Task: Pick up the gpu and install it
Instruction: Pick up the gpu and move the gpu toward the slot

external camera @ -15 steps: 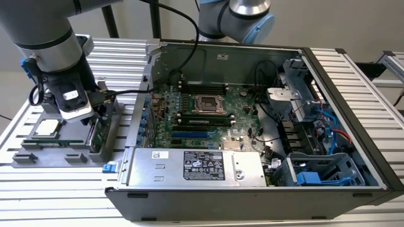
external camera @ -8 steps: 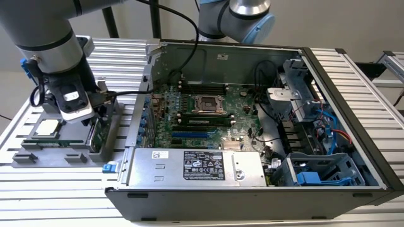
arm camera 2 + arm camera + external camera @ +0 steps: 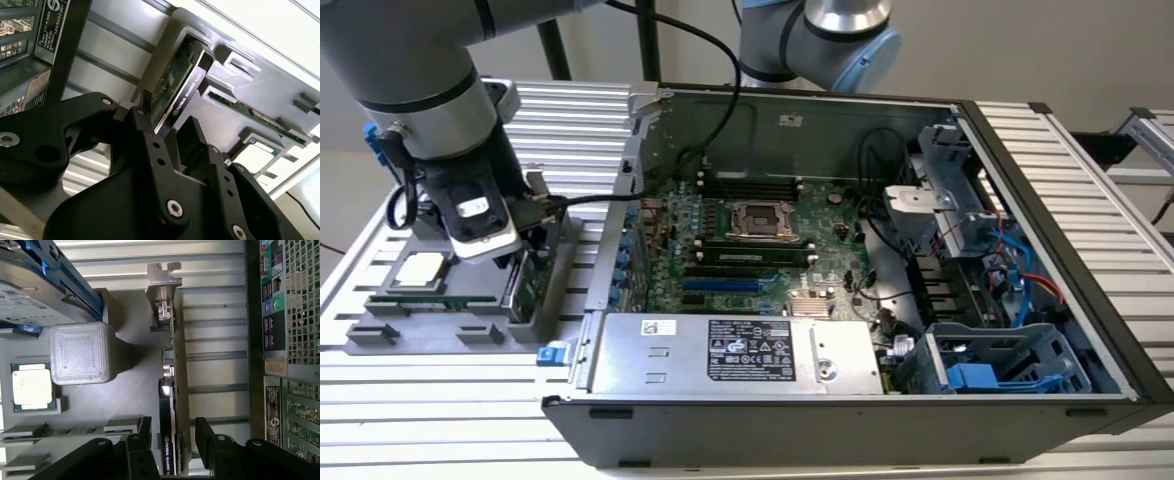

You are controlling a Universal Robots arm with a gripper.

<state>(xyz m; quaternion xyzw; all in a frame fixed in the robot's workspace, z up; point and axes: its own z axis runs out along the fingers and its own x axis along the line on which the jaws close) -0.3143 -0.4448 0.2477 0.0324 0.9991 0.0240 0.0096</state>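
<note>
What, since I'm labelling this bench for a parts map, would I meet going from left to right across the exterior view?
processor chip on the grey holder → gpu standing on edge in that holder → processor socket on the motherboard inside the open case → drive cage with blue parts

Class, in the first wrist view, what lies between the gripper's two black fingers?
In the first wrist view, the gpu, a thin green-and-black card on edge in a grey holder, lies between the fingers of the open gripper, gaps either side.
</note>
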